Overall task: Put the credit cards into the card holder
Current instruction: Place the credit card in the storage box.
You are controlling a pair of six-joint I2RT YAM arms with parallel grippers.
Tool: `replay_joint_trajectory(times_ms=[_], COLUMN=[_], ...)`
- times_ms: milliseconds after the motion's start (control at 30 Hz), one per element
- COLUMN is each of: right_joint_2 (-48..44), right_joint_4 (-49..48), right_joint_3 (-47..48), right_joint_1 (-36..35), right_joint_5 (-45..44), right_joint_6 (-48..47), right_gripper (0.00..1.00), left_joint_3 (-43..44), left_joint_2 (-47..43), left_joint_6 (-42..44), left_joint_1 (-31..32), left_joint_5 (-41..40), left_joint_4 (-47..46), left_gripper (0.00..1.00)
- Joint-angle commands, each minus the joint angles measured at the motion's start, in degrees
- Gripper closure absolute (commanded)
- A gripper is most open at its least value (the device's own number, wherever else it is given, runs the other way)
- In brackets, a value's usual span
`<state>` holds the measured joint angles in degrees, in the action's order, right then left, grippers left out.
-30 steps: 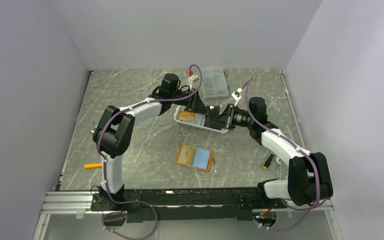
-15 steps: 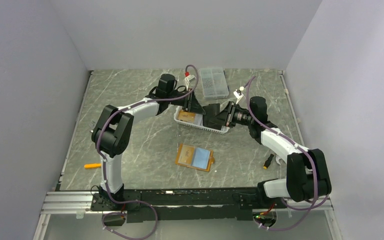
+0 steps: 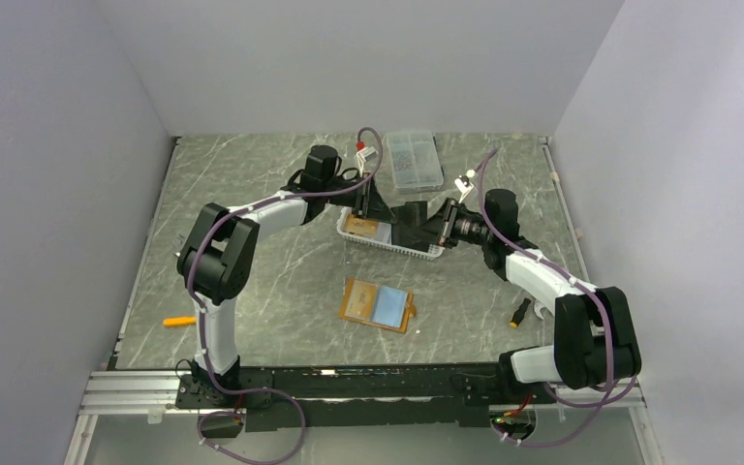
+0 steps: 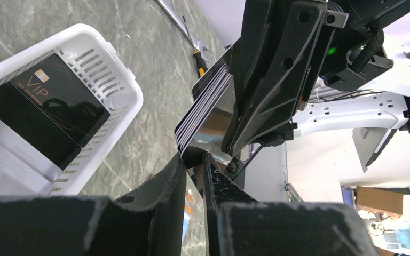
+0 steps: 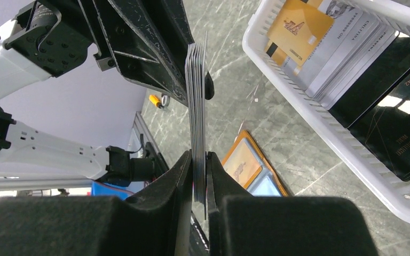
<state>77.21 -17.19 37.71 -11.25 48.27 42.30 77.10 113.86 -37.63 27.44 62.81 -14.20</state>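
1. Top external, lower centre: shows holder [image 3: 378, 305] lying open, orange-edged, blue inside, well apart from both grippers.
2. Right wrist, centre: shows right gripper [image 5: 198, 160] clamped on thin grey card stack [image 5: 196, 80], edge-on.
3. Left wrist, bottom: shows left gripper [image 4: 194, 160] narrowed at stack's corner; cannot tell whether gripping.
4. Leaves gold card [image 5: 300, 25] and black card [image 5: 395, 138] in basket [image 5: 325, 136]; filing apparently barely begun.

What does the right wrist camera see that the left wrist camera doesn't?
Only the right wrist camera clearly sees the open orange folding wallet on the table and a gold plastic card in the white slotted plastic basket. Only the left wrist camera sees the right arm's white casing and its small green light. Both see the stack of thin plastic cards edge-on, the basket and the black cards in it.
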Motion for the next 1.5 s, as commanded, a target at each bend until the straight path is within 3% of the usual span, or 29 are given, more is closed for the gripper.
replay_joint_trajectory(times_ms=[0,100,767,900,1067,1467], right_joint_2=[-2.40,-2.21,-3.43,-2.99,-3.10,-3.08], right_joint_4=[-3.89,-3.06,6.46,8.72,14.95,26.04], right_joint_3=[0.17,-0.14,-0.29,-0.01,1.01,3.24], right_joint_1=[1.06,1.77,4.74,4.92,4.99,4.91], right_joint_5=[1.48,0.97,-3.25,-6.34,-14.15,-24.84], right_joint_6=[-0.19,-0.49,-5.05,-5.94,-8.31,-12.68], right_gripper=[0.90,0.91,0.80,0.83,1.00,1.00], left_joint_3=[0.48,1.96,12.38,16.13,19.81,23.04], left_joint_2=[0.95,1.88,11.82,14.70,18.09,20.25], left_joint_6=[-0.07,0.61,3.43,4.95,5.23,7.48], left_joint_1=[-0.72,-0.75,0.16,1.38,2.09,3.33], left_joint_5=[-1.67,-2.06,-5.48,-6.10,-7.24,-10.99], left_joint_4=[-2.00,-0.92,5.00,7.77,9.09,12.84], left_gripper=[0.94,1.00,1.00,1.00,1.00,1.00])
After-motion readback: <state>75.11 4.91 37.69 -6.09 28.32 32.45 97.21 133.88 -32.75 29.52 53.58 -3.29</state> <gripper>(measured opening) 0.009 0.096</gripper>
